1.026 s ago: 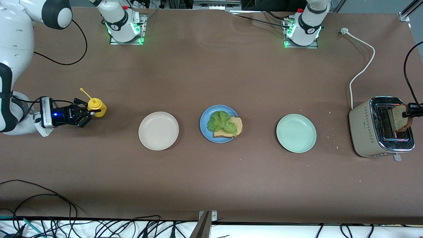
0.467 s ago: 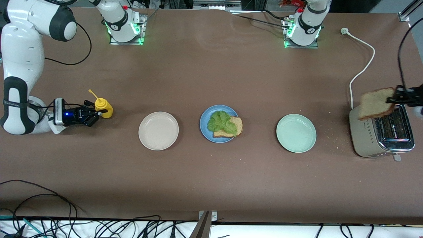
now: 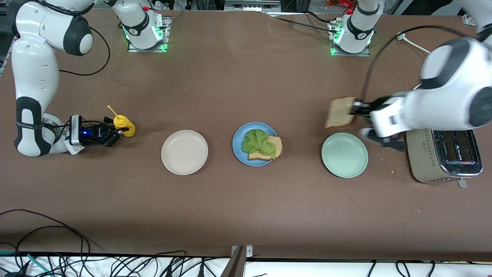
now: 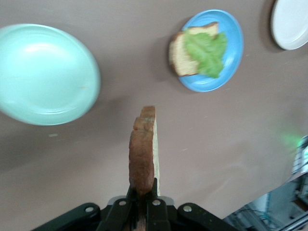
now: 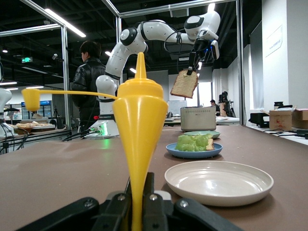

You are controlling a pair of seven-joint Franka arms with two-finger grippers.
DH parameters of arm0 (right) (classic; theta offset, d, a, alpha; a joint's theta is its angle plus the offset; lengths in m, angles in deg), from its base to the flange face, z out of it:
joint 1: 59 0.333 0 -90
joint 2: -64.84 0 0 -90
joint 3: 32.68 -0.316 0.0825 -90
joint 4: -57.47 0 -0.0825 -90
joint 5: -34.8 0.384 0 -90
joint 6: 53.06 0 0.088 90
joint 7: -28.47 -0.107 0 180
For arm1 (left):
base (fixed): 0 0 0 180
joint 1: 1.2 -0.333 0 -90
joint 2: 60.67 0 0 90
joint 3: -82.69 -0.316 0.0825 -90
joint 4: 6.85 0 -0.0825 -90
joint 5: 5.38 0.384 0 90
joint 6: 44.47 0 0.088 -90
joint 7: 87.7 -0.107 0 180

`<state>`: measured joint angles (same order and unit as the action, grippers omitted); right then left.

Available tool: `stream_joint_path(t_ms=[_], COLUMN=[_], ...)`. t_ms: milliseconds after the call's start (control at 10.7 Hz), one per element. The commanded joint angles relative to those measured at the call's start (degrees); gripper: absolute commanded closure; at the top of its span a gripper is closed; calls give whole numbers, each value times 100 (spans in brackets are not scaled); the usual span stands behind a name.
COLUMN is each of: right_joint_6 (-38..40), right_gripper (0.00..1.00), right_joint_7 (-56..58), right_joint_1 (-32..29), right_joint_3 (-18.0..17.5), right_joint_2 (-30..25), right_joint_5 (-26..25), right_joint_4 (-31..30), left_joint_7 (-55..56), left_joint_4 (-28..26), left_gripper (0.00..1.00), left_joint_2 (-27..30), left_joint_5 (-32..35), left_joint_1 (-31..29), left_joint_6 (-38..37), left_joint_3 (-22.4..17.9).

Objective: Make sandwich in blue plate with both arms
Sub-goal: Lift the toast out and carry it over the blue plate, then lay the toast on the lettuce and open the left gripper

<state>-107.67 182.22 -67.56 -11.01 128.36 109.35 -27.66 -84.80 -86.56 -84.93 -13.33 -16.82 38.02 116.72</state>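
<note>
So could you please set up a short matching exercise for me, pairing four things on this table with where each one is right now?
Things:
1. bread slice
2. lettuce
3. yellow bottle
4. toaster

Places:
A. on the table at the left arm's end
B. in the left hand, up in the air
C. in the right hand, upright just above the table
D. on the bread in the blue plate

Pairs: 1-B, 2-D, 3-C, 4-A
</note>
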Motion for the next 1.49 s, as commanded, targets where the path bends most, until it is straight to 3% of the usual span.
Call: stream_joint_path(t_ms=[0,373,653,1120,1213,1306,1400], right_joint_6=[204,126,99,90,90,81,81], right_gripper=[100,100,100,100,97,97,96], right_joint_7=[120,216,217,234,234,226,217], right_joint_1=[-85,-94,-129,-129,-120,-120,-120], right_joint_3=[12,21,21,21,21,12,12], right_joint_2=[292,362,468,521,521,521,521], right_joint_5=[244,253,261,402,411,411,411], right_joint_4=[224,224,224,233,233,233,233], left_joint_7=[1053,958,810,-289,-395,-631,-859], left_joint_4=[148,157,139,17,-88,-159,-194], left_gripper=[100,100,100,100,100,88,41], left_joint_2=[-831,-1562,-2011,-2381,-2390,-2425,-2469], left_joint_5=[-794,-1998,-2115,-2080,-2045,-2053,-2054], left_joint_1=[970,1455,1711,1615,1623,1632,1588], left_joint_6=[941,2286,3332,3590,3573,3564,3529], left_joint_3=[-10,-10,-19,-71,-237,-317,-327])
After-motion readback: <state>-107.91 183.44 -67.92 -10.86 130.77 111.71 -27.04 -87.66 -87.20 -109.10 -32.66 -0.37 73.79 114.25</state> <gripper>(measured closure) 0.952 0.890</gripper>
